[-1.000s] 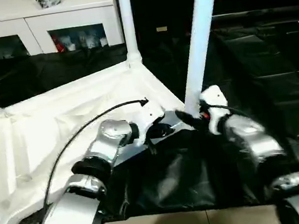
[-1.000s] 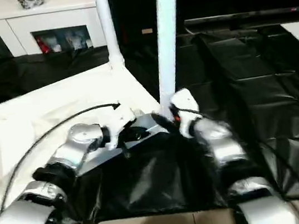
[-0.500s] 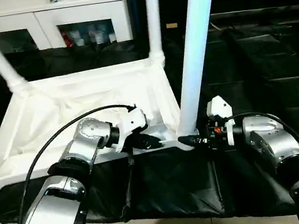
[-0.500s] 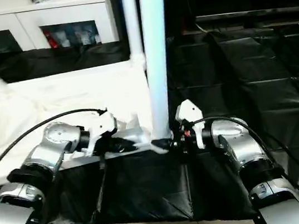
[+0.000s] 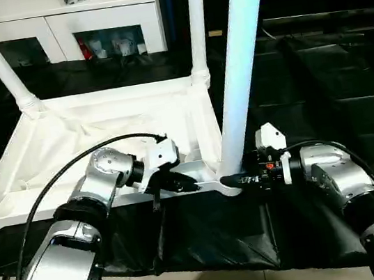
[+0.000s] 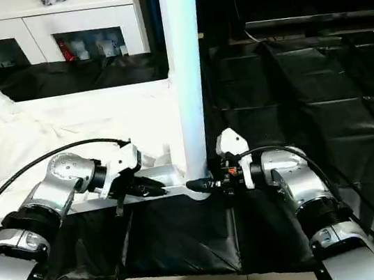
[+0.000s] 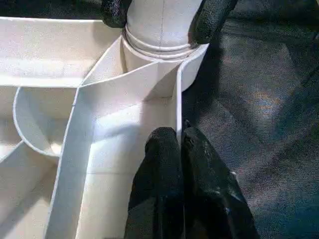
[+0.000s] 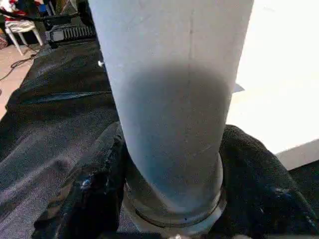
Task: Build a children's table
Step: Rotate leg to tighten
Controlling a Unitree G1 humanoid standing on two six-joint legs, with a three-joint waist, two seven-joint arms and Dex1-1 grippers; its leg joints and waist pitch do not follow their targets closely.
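Left eye view: the tabletop (image 5: 95,136) is lying upside down on a black sheet (image 5: 320,85), ribbed underside facing up, with legs rising from its corner sockets.
Near leg: the leg (image 5: 237,76) closest to the robot is standing upright in the near corner socket (image 5: 227,184).
Right gripper: the right gripper (image 8: 169,199) is clamping that leg's base, one black finger (image 8: 87,184) pressing on each side, just above the socket.
Left gripper: the left gripper (image 7: 180,144) is pinching the tabletop's thin rim wall near that corner, fingers pressed together on it.
Far legs: two more legs (image 5: 196,22) are standing in the far corners.
Background: a white cabinet (image 5: 57,25) with glass doors is standing behind the sheet.
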